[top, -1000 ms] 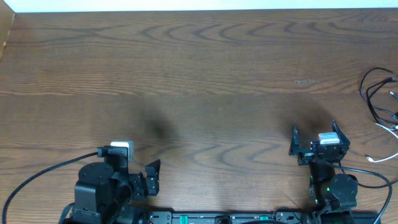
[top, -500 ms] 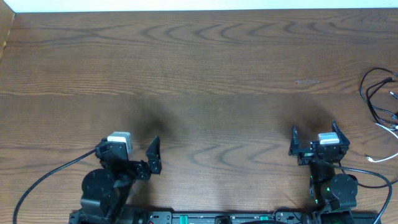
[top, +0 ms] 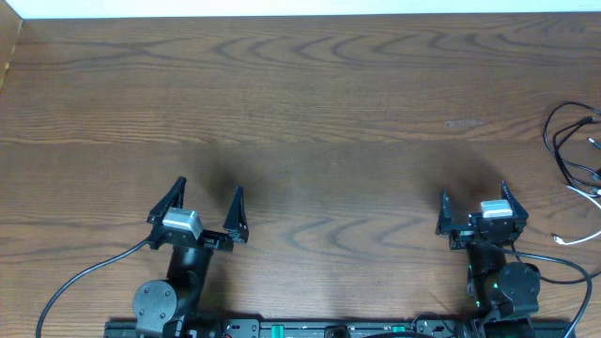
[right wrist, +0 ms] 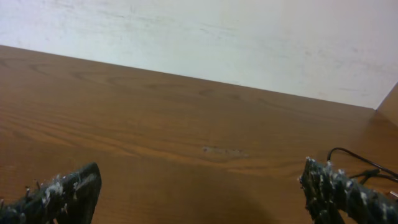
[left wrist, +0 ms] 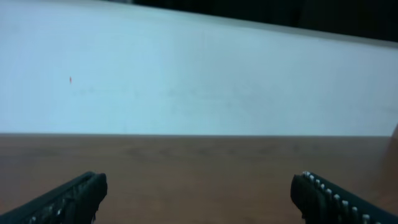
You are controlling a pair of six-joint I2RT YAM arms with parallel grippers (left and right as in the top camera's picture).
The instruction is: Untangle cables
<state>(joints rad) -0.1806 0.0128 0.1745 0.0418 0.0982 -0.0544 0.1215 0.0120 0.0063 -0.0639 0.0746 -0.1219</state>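
The left pincer [top: 208, 191] has swung out from its base and now points toward 12 o'clock, spread wide and empty. The right pincer [top: 474, 195] has stayed put, equally wide and empty. The cables [top: 573, 155] lie looped at the desk's [top: 300, 113] 3 o'clock edge.

Cables [top: 571, 132] — far right on table [top: 329, 103]

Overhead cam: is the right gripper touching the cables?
No, the right gripper stands open, clearly apart from the cables, which lie near the right edge of the view.
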